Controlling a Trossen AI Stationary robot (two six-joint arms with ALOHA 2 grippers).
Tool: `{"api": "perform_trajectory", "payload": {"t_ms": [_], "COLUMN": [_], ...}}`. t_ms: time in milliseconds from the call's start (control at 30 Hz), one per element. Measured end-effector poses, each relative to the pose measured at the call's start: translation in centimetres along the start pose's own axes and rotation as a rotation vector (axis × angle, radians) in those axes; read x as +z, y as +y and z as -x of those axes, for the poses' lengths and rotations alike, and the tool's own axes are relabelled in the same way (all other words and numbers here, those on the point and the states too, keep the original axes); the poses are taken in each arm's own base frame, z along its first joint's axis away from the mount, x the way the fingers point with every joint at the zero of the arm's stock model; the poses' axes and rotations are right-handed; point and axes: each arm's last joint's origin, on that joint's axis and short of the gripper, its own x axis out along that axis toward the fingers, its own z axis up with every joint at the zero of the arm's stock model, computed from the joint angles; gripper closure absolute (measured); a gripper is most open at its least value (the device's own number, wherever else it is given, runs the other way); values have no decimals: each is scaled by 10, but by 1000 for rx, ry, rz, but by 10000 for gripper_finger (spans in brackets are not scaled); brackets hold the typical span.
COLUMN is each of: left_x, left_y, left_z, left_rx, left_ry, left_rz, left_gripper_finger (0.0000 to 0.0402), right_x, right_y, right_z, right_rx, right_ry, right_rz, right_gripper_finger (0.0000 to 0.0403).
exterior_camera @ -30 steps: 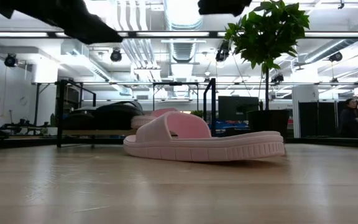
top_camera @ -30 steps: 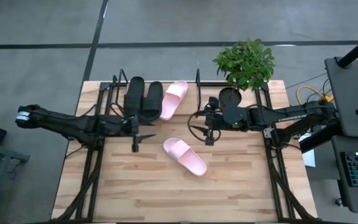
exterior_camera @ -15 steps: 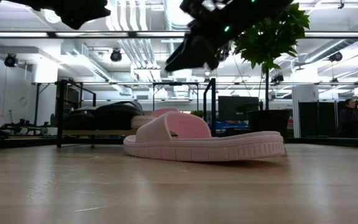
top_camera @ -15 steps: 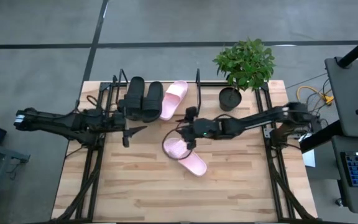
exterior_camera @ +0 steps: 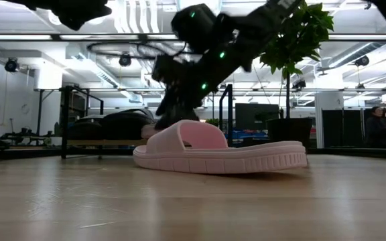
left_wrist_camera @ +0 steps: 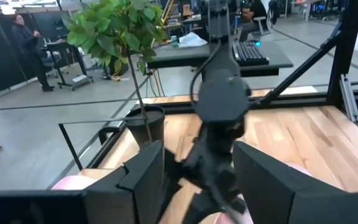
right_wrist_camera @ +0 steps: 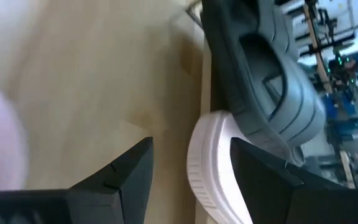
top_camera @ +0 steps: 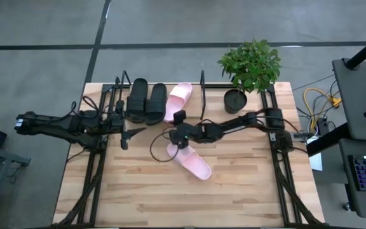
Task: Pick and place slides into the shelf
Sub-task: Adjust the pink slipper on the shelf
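A pale pink slide [top_camera: 190, 159] lies sole down on the table, also in the low view [exterior_camera: 213, 150]. Two black slides [top_camera: 147, 100] and the other pink slide [top_camera: 178, 100] sit in the shelf [top_camera: 202, 86] at the far edge. My right gripper [top_camera: 175, 138] is open, just above the loose pink slide's far-left end [exterior_camera: 158, 136]; whether it touches, I cannot tell. Its wrist view shows the open fingers [right_wrist_camera: 188, 186] facing the shelved pink slide [right_wrist_camera: 205, 168] and a black slide [right_wrist_camera: 260, 81]. My left gripper [top_camera: 125, 137] is open and empty, in front of the shelf's left end.
A potted plant [top_camera: 250, 63] stands at the far right of the table, beside the shelf. The black arm frames [top_camera: 94, 172] run along both table sides. Bare wood lies toward the near edge [top_camera: 183, 203]. A person [exterior_camera: 379, 127] is in the room beyond.
My right gripper has gone toward the table's left edge and down, from near the plant to just above the loose pink slide's far-left end. My left gripper has drawn back a little toward the table's left edge. The slides have stayed where they were.
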Motion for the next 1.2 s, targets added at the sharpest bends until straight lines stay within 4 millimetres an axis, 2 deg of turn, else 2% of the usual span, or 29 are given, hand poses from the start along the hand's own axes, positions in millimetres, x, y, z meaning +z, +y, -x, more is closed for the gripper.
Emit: {"api": "perform_trajectory", "payload": {"t_ms": [200, 700, 1200], "left_x": [-2, -2, -3], "left_y": [0, 0, 0], "left_z": [2, 2, 2], "left_rx": [-3, -3, -2], "left_ry": [21, 21, 21], "left_rz": [-6, -9, -9], "left_gripper_finger": [226, 226, 226], "right_x": [-6, -11, -17], "right_y": [-9, -12, -8], "right_z": [-19, -22, -22], "right_rx": [-59, -43, -3], "right_ry": [64, 78, 120], "right_rz": [-3, -30, -20], "right_gripper_finger": [200, 207, 376]}}
